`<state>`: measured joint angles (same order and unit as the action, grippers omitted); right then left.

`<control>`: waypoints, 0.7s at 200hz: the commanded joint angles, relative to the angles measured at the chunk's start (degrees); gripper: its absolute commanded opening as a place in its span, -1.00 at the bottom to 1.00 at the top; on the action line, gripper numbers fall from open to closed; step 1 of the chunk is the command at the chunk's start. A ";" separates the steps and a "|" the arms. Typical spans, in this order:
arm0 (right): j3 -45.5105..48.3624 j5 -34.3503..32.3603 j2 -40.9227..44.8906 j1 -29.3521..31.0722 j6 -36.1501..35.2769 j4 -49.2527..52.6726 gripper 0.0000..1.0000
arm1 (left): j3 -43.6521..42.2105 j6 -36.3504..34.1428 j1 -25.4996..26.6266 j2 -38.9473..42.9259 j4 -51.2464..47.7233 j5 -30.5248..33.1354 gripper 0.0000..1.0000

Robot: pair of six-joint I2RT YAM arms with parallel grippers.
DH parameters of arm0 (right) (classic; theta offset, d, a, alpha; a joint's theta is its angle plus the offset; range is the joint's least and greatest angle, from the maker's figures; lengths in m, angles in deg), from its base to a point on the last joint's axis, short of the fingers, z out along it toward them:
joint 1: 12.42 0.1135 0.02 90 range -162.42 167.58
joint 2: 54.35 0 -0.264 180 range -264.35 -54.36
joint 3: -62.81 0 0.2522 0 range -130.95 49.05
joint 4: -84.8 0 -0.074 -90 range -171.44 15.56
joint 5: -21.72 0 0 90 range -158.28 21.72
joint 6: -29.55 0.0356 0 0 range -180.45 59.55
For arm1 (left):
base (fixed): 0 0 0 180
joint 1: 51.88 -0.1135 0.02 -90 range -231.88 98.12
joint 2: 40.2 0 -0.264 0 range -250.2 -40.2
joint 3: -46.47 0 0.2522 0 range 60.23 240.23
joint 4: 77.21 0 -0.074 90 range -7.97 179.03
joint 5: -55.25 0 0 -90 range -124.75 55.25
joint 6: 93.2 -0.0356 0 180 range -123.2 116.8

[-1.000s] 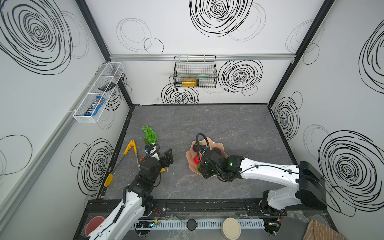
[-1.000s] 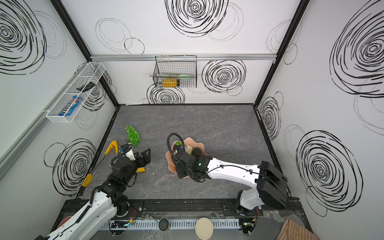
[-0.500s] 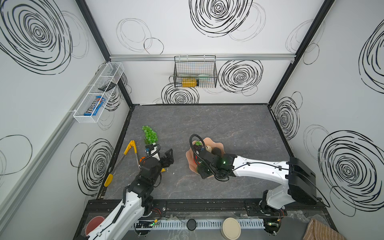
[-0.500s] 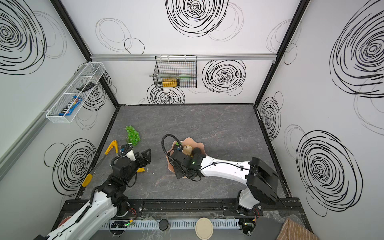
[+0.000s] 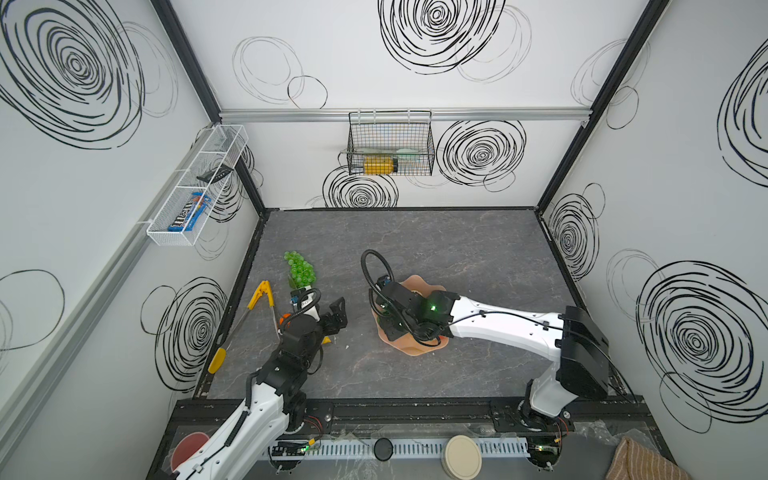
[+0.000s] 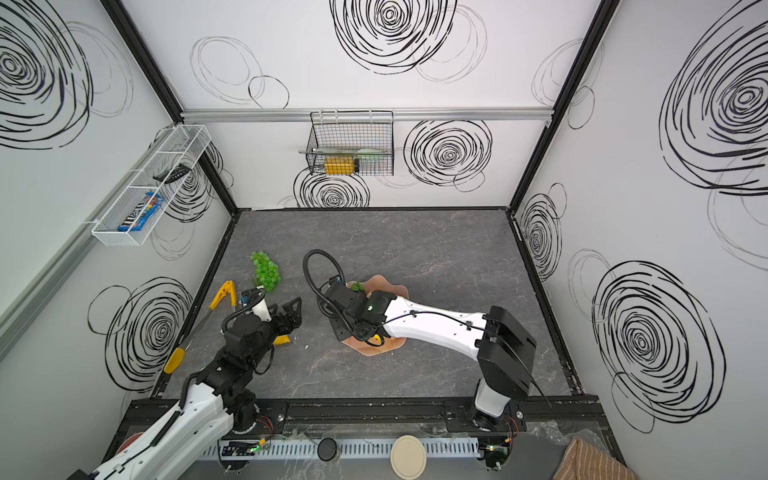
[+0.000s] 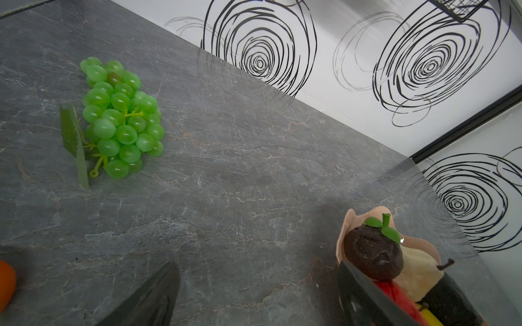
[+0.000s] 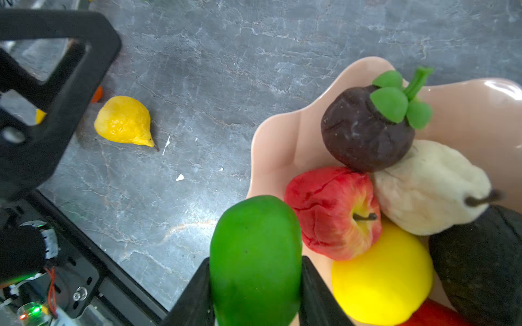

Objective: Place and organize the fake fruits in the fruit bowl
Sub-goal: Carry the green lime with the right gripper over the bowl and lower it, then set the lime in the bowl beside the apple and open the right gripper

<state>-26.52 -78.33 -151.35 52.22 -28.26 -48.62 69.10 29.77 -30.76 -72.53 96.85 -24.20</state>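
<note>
Right gripper (image 8: 255, 293): clamped on a green lime (image 8: 255, 248) at the fruit bowl (image 8: 282, 146) rim, beside the red apple (image 8: 330, 214)
Left gripper (image 7: 257, 282): jaws wide, holding nothing
In bowl: mangosteen (image 8: 364, 129), pear (image 8: 429, 186), avocado (image 8: 480, 262), round yellow fruit (image 8: 381, 279)
On table (image 7: 254, 169): grape bunch (image 7: 121, 118), pointed yellow fruit (image 8: 124, 121), small orange (image 7: 5, 285)

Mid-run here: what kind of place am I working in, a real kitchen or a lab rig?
Most likely a purpose-built robot test booth, not a kitchen. White walls printed with black scribble spirals box in a grey stone-look tabletop, and a black wire basket hangs at the back.
</note>
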 commanded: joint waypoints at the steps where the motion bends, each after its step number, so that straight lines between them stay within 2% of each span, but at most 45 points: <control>1: -4.53 -2.85 -2.93 -0.56 -2.16 5.81 -0.19 | -0.22 -0.71 0.45 0.61 2.21 0.95 0.82; 86: -12.84 -5.48 -11.64 -1.49 -3.09 9.84 -0.17 | -0.07 -0.63 1.28 1.14 1.63 1.49 0.83; 140: -13.79 -7.66 -13.09 -1.58 -3.09 9.81 -0.13 | 0.10 -0.54 1.74 1.49 1.38 1.67 0.83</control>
<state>-38.43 -83.66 -163.65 50.91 -31.17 -41.08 69.10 29.77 -29.40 -71.62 96.63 -23.72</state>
